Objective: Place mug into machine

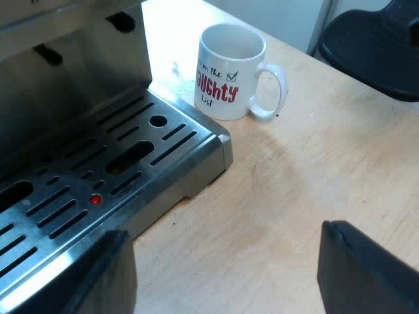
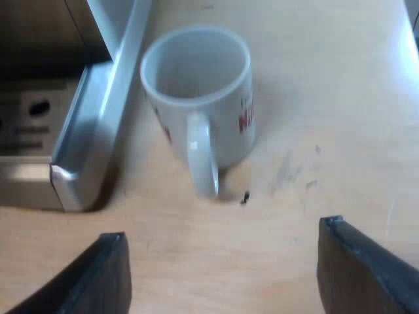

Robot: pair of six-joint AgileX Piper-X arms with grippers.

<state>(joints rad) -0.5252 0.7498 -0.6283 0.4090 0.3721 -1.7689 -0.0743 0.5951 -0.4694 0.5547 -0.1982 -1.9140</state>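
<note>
mug [image 2: 196, 104] stood upright on table [image 2: 340, 98], just beside drip tray [image 1: 98, 176], not yet on it | right gripper [image 2: 222, 268] was spread, facing handle [image 2: 203, 157], probably to grasp it | left gripper [image 1: 226, 275] was spread, empty

**Operator:** Mug status?
**Technician:** White mug [image 2: 196, 98] stands upright on the wooden table [image 2: 340, 131], empty, handle toward the right gripper [image 2: 222, 235].
**Operator:** Position relative to the machine?
**Technician:** Just beside the corner of the metal drip tray [image 2: 91, 150] — not on it. Gripper fingers are spread wide, clear of the mug.
</note>
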